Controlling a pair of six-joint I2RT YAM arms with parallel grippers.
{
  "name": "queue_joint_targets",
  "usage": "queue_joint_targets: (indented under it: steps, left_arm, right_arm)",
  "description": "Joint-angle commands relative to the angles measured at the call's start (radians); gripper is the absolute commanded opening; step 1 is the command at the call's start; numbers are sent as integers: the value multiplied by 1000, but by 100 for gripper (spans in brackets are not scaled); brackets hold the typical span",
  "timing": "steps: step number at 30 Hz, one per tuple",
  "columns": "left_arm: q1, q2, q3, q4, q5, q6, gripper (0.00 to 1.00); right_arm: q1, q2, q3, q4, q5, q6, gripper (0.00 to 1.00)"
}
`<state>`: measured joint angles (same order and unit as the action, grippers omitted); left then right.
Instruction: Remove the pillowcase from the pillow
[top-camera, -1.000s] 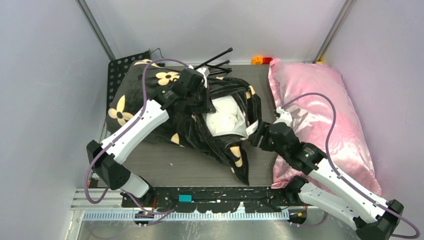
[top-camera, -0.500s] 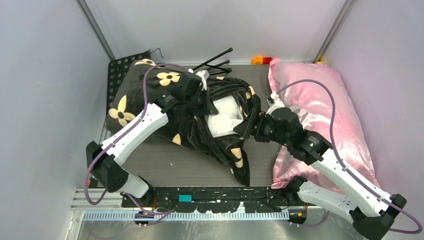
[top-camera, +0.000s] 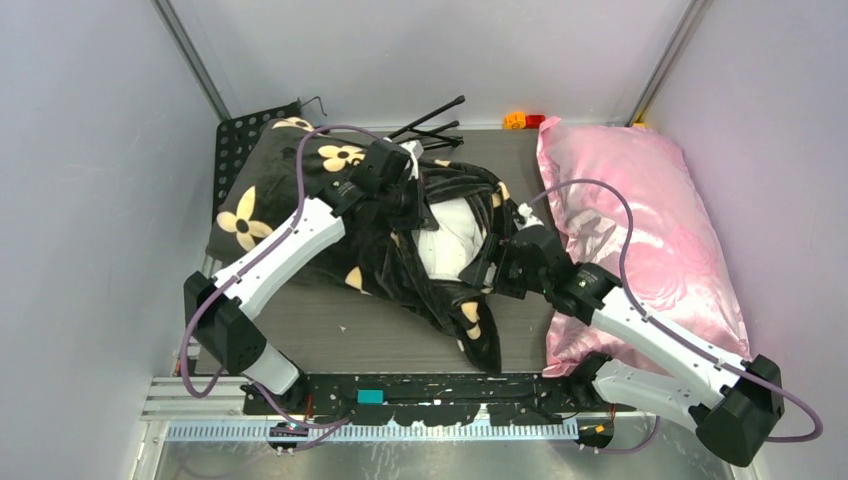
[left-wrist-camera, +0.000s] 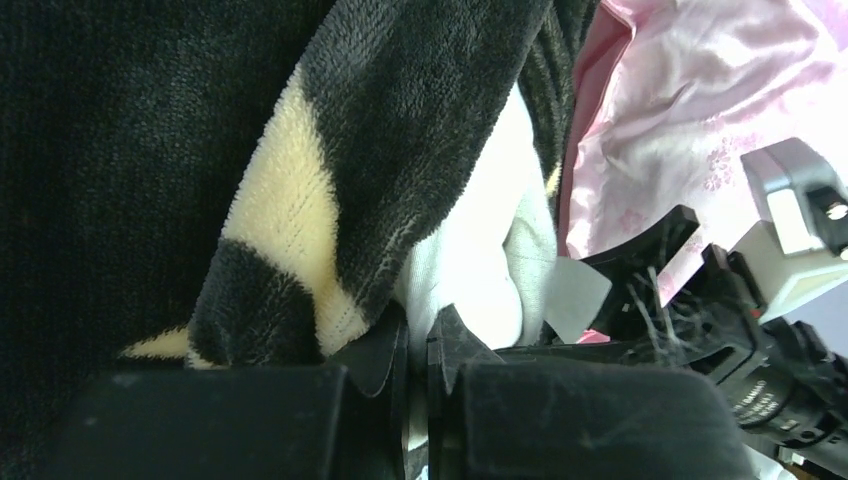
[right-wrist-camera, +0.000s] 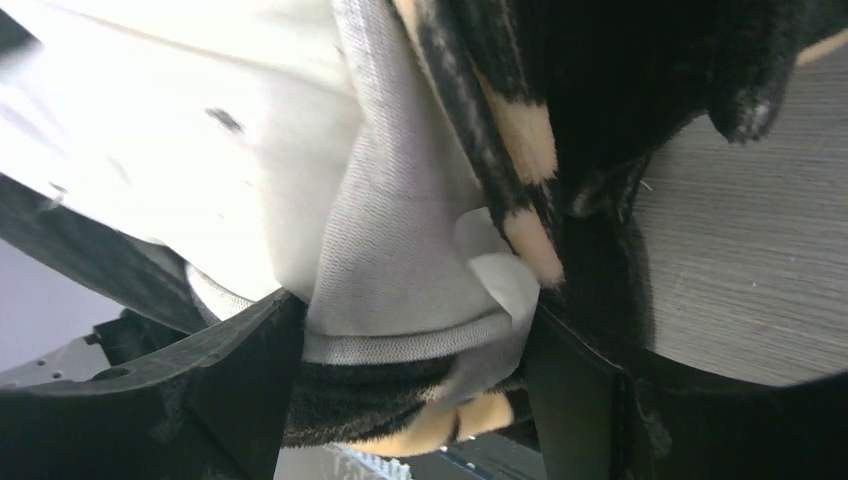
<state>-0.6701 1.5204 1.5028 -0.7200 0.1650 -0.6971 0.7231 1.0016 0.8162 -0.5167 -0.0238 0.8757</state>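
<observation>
The black plush pillowcase (top-camera: 290, 205) with yellow flowers lies at the left centre of the table, its mouth bunched open. The white pillow (top-camera: 455, 235) shows through that mouth. My left gripper (top-camera: 408, 205) is at the mouth's far-left side. In the left wrist view it (left-wrist-camera: 417, 350) is shut on a thin fold of white pillow (left-wrist-camera: 470, 270) beside the pillowcase (left-wrist-camera: 150, 150) edge. My right gripper (top-camera: 487, 268) is at the pillow's right end. In the right wrist view it (right-wrist-camera: 410, 400) is open, its jaws astride the pillow (right-wrist-camera: 200, 170) corner, its tag (right-wrist-camera: 500, 275) and pillowcase (right-wrist-camera: 620, 90) hem.
A shiny pink satin pillow (top-camera: 640, 220) fills the right side of the table, close against my right arm. A black perforated plate (top-camera: 235, 140) and thin black rods (top-camera: 435, 120) lie at the back. Small orange and red blocks (top-camera: 522, 120) sit by the back wall.
My right gripper has moved left and forward onto the pillow's exposed end. The left gripper has stayed almost still, and the pillowcase has bunched more around the opening.
</observation>
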Motion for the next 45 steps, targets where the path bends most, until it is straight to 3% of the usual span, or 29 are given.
queue_joint_targets:
  steps: [1, 8, 20, 25, 31, 37, 45]
  left_arm:
    - [46, -10, 169, 72, -49, 23, 0]
    - [63, -48, 170, 38, -90, 42, 0]
    - [75, -147, 119, -44, 14, 90, 0]
    - [75, -219, 5, -52, 25, 140, 0]
    - [77, -272, -97, -28, 26, 156, 0]
    - [77, -298, -140, -6, 63, 142, 0]
    - [77, -311, -167, -4, 125, 124, 0]
  right_arm:
    - [8, -78, -168, -26, 16, -11, 78]
    - [6, -84, -309, 73, 3, 12, 70]
    - [7, -24, -231, 99, 191, -70, 80]
    - [6, -144, -225, 238, -35, -267, 83]
    - [6, -287, -141, 171, -8, -410, 83]
    - [6, -244, -22, 120, 53, -444, 83]
    - [6, -47, 51, 186, -22, -433, 82]
